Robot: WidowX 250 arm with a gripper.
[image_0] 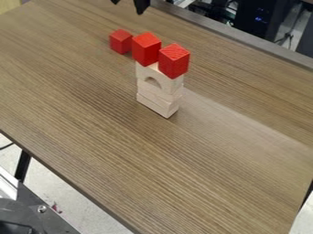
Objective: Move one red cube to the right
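My gripper [128,3] is at the top edge of the camera view, open, its two dark fingertips apart with nothing between them. Below it and nearer the camera stands a stack of pale wooden blocks [160,94], with an arch-shaped block in its upper part. Two red cubes rest side by side on top, a left one [147,48] and a right one [174,61]. Another red cube [121,41] sits on the table, behind and left of the stack.
The wooden table [183,169] has its far edge at the upper right, with dark equipment [260,18] beyond it. Metal parts [36,210] and a table leg are at the lower left, past the near edge.
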